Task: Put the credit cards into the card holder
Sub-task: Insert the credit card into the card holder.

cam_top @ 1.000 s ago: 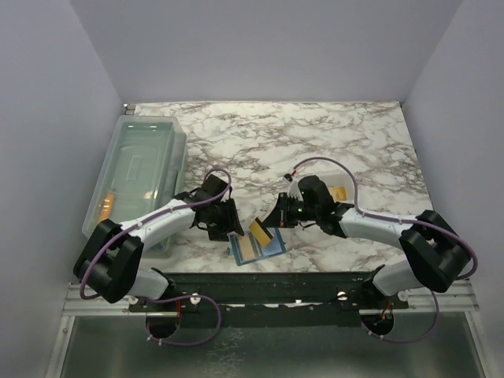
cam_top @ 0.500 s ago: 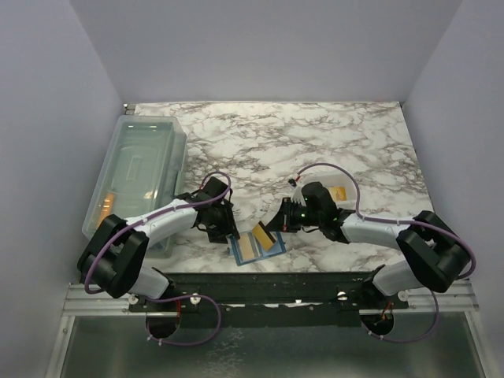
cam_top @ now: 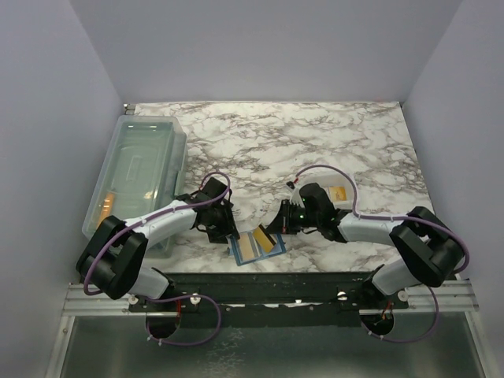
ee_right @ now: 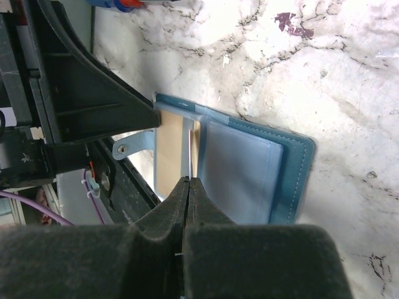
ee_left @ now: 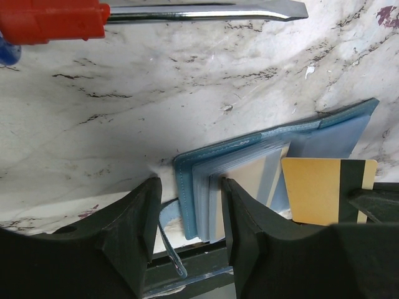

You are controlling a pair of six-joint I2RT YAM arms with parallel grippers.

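Note:
The teal-blue card holder [cam_top: 253, 246] lies open near the table's front edge, its clear inner pockets [ee_left: 249, 180] facing up. My right gripper [cam_top: 277, 229] is shut on a golden-orange credit card [ee_left: 315, 190] with a black stripe. The card stands on edge [ee_right: 187, 149] over the holder's fold, its lower edge at the pockets. My left gripper [ee_left: 190, 205] is open and straddles the holder's left end [ee_left: 187, 187]. Its right finger [ee_left: 240, 218] rests against the pockets. The left finger [ee_left: 140, 218] stands apart, beside the snap tab [ee_left: 168, 243]. Another golden card [cam_top: 340, 191] lies behind the right arm.
A large clear plastic bin [cam_top: 138, 169] stands at the left, with a golden piece [cam_top: 105, 206] inside. A screwdriver with a red handle [ee_left: 50, 18] and steel shaft [ee_left: 206, 9] lies just beyond the holder. The black front rail [cam_top: 260, 283] runs right below the holder.
My right gripper has moved slightly down with the card, which was already over the open holder. The left jaws have narrowed around the holder's left end.

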